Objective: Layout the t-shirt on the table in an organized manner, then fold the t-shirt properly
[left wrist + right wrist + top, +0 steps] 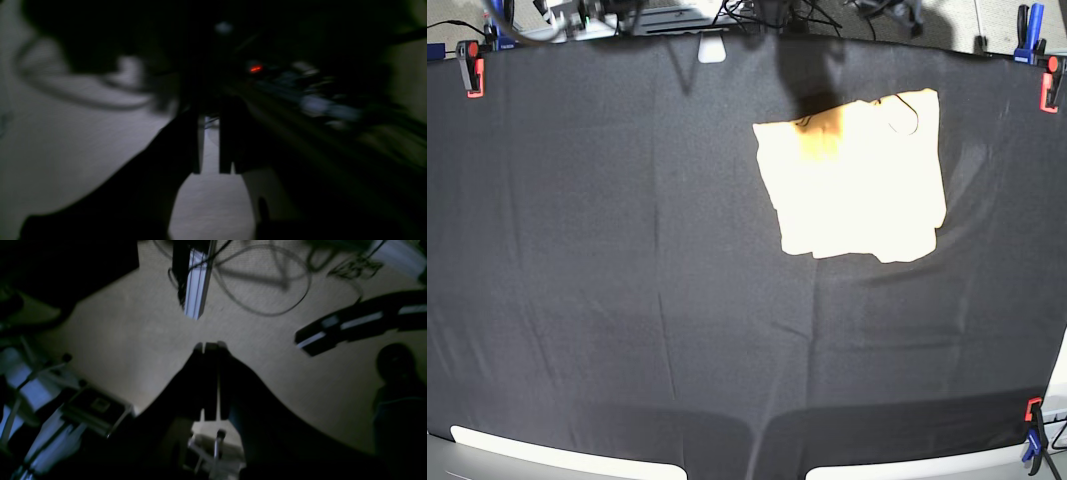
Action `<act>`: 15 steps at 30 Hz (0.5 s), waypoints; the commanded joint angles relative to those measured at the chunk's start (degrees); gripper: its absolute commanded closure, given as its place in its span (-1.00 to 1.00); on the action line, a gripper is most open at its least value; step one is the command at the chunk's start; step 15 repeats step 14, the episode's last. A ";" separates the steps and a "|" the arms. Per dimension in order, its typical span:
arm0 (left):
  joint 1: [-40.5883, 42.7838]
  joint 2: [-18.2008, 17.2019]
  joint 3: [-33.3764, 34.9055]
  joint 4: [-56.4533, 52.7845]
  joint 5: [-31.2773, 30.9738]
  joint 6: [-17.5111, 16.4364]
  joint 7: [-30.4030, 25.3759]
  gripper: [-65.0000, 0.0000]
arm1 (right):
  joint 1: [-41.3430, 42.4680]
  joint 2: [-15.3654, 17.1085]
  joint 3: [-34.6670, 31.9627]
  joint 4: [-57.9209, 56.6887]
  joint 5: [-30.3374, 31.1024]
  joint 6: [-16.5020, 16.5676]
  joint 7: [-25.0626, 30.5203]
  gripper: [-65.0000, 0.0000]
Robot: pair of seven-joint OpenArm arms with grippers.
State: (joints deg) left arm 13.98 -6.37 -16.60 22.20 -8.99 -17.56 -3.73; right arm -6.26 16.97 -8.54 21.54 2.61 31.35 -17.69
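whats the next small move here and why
Probably nothing beyond resting the arms: the t-shirt already lies as a compact, roughly rectangular folded packet on the table. Neither arm shows in the base view, and both wrist cameras see only floor, cables and equipment, so neither the left gripper nor the right gripper holds cloth.

The pale cream t-shirt [857,178] lies folded into a rough rectangle, flat on the black-clothed table [607,280], just right of centre.

A plain, printless cream-pale cloth t-shirt [857,180] with one deeper orange-yellow patch near its top edge lies on the wide matte black cloth-covered table [607,280], where small red-and-black clamps [470,67] mark the corners.
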 commanded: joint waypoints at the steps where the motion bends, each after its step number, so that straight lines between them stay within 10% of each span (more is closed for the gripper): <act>1: 0.48 -0.33 -0.17 0.17 -0.04 0.61 -1.20 0.80 | -0.07 0.79 0.09 0.50 -0.07 -0.20 0.17 1.00; 15: 0.96 1.77 -0.20 0.17 -0.02 1.73 -2.36 0.80 | -0.11 0.79 0.09 0.72 -0.07 -0.31 0.31 1.00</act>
